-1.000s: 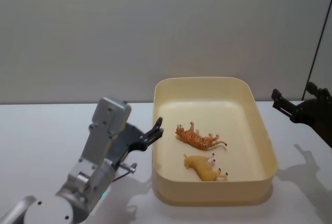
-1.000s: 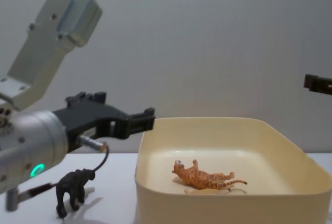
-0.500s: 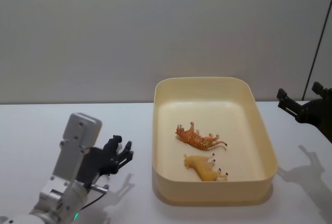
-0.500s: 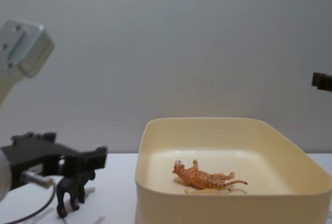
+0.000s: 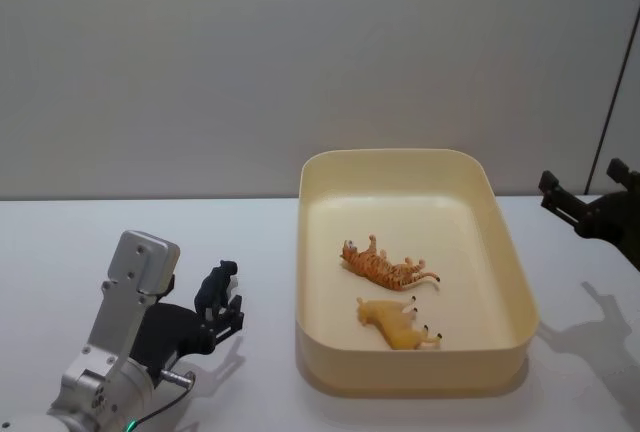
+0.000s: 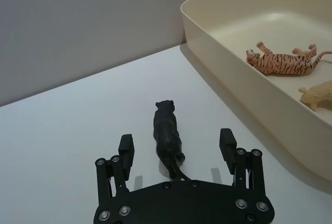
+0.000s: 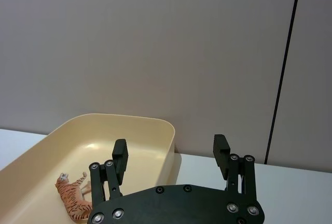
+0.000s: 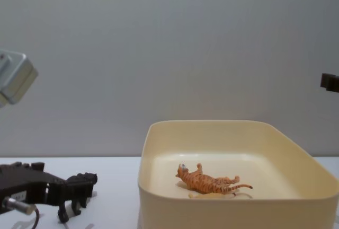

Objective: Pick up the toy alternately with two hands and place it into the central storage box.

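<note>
A small black toy animal point(image 5: 215, 290) point(image 8: 79, 186) stands on the white table, left of the cream storage box point(image 5: 400, 156). My left gripper point(image 5: 222, 310) is low at the table and open, one finger on each side of the black toy point(image 6: 167, 133), apart from it. My right gripper point(image 5: 585, 207) hangs open and empty in the air, right of the box point(image 7: 119, 120). An orange striped tiger point(image 5: 385, 267) and a yellow animal point(image 5: 395, 324) lie on their sides inside the box.
The white table point(image 5: 60, 242) runs back to a plain grey wall. The box's left wall point(image 6: 218, 63) stands a short way from the black toy. A dark vertical seam point(image 7: 282, 68) marks the wall at the right.
My left arm has dropped from beside the box rim, moved left to the table, and now straddles the black toy. The right gripper has drifted slightly to the right.
</note>
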Robot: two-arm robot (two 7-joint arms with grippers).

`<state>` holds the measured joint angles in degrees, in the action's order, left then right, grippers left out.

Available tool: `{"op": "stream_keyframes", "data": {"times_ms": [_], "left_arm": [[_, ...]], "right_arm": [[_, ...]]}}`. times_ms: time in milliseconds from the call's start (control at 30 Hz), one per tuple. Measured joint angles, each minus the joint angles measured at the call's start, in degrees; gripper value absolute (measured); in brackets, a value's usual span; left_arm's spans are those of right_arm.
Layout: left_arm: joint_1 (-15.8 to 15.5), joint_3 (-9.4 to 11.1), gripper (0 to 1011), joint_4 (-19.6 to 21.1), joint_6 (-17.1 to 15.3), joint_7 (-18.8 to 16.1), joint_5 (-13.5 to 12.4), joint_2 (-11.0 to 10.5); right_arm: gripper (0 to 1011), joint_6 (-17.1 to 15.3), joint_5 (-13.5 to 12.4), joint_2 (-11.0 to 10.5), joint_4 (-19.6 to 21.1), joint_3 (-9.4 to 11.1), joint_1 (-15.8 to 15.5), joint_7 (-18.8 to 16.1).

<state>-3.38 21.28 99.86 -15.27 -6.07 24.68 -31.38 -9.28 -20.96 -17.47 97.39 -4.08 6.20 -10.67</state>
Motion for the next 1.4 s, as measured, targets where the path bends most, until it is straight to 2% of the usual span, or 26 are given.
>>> {"op": "stream_keyframes", "data": {"times_ms": [167,467,800,1100,1400], "left_arm": [[-1.1,-0.2,1001,-2.2,-0.3,2.7,0.3,0.6],[-3.2,-0.6,1001,-6.5,0.2,4.8,0.9,2.2],[-6.1,-1.0,1001,-11.8,1.6,5.6,1.5,4.5],[-8.8,-1.3,1001,-16.1,1.4,6.5,1.9,6.4],[-10.1,-1.5,806,-18.3,1.1,7.0,2.2,7.3]], "right_arm": [[1001,0.0,0.0,0.0,0.0,0.0,0.0,0.0],[1001,0.0,-0.1,-0.1,0.1,0.1,-0.1,0.1],[1001,0.0,-0.1,-0.1,0.1,0.1,-0.1,0.0],[1001,0.0,-0.1,-0.1,0.1,0.1,-0.1,0.0],[1001,0.0,-0.1,-0.1,0.1,0.1,-0.1,0.0]]}}
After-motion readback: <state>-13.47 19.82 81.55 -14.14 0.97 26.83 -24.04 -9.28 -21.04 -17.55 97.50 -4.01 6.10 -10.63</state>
